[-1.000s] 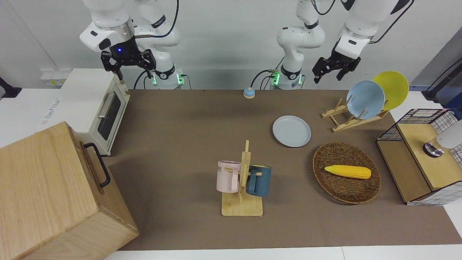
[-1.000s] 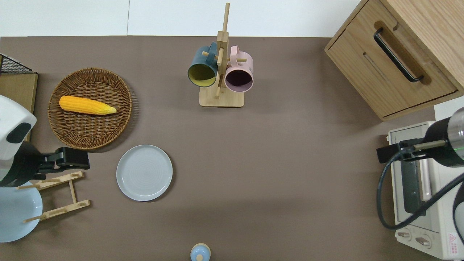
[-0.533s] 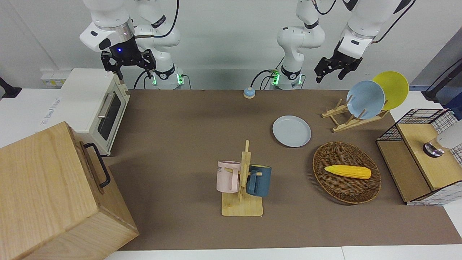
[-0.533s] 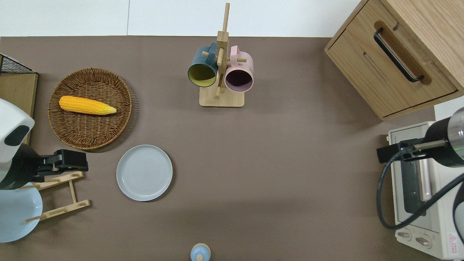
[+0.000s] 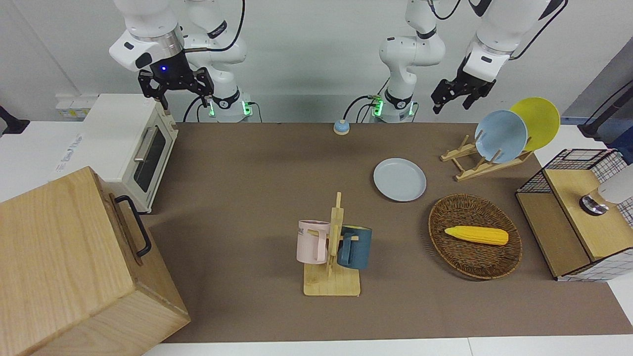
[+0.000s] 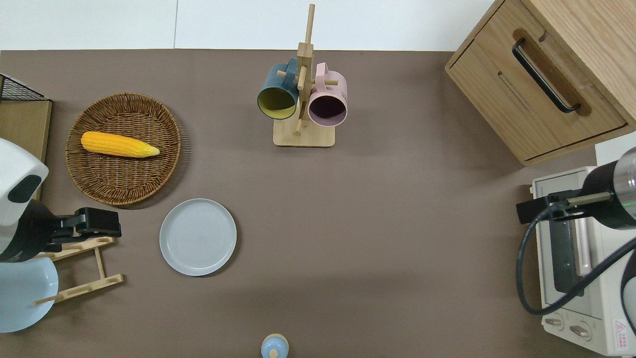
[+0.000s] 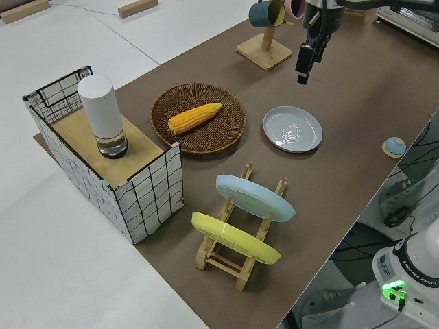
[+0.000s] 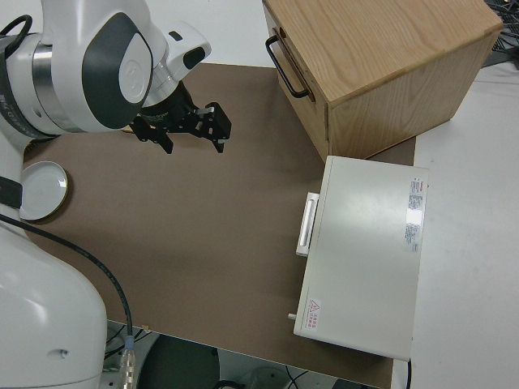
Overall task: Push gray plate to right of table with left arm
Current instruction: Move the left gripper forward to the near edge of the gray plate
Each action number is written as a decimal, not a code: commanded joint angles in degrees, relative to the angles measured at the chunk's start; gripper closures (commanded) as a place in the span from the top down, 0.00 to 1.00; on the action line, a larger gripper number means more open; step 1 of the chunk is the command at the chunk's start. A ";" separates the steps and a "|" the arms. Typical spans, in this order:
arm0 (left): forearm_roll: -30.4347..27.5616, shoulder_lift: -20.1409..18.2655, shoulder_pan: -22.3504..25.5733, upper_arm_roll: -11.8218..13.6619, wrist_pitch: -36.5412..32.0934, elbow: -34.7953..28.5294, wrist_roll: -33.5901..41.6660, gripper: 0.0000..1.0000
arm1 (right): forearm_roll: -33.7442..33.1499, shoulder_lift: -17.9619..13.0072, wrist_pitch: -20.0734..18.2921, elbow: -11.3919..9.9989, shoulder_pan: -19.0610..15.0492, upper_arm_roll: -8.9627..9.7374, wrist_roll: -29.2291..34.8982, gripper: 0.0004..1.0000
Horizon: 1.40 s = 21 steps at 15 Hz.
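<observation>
The gray plate [image 5: 399, 179] [image 6: 198, 237] [image 7: 293, 128] lies flat on the brown table [image 5: 247, 173], about midway between the mug stand and the robots' edge. My left gripper [image 5: 450, 102] [image 6: 99, 226] [image 7: 304, 66] hangs open and empty in the air. In the overhead view it is over the end of the wooden dish rack [image 6: 79, 268], a short way from the plate toward the left arm's end of the table, not touching it. My right gripper [image 5: 176, 95] [image 8: 191, 134] is open and its arm is parked.
A wicker basket [image 6: 124, 184] with a corn cob [image 6: 119, 144] sits farther from the robots than the rack. The rack holds a sky-blue plate [image 5: 500, 136] and a yellow plate [image 5: 536, 121]. A mug stand [image 6: 303, 99], wooden cabinet [image 5: 69, 267], toaster oven [image 5: 133, 148] and wire crate [image 5: 578, 212] stand around.
My left gripper has drifted slightly toward the robots and come down a little. The gray plate and the right arm have not moved.
</observation>
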 commanded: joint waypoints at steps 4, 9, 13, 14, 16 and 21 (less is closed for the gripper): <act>0.90 1.81 0.62 1.45 10.76 -9.10 3.12 0.99 | -0.48 -0.55 -0.84 0.03 -1.35 1.09 -0.46 1.00; 0.81 5.32 0.53 2.06 16.92 -13.23 3.03 0.99 | -0.48 -0.64 -0.83 0.03 -1.35 1.09 -0.46 1.00; 0.73 8.22 0.27 2.06 23.15 -18.32 3.12 0.99 | -0.48 -0.55 -0.83 0.03 -1.35 1.09 -0.46 1.00; 0.46 9.01 0.27 1.97 25.43 -19.82 3.03 0.99 | -0.48 -0.55 -0.83 0.03 -1.35 1.09 -0.46 1.00; 0.46 10.42 0.27 1.97 28.69 -21.58 3.12 0.97 | -0.48 -0.55 -0.83 0.03 -1.35 1.09 -0.46 1.00; 0.46 12.71 0.18 1.97 30.46 -21.94 3.20 0.87 | -0.48 -0.55 -0.83 0.03 -1.35 1.09 -0.46 1.00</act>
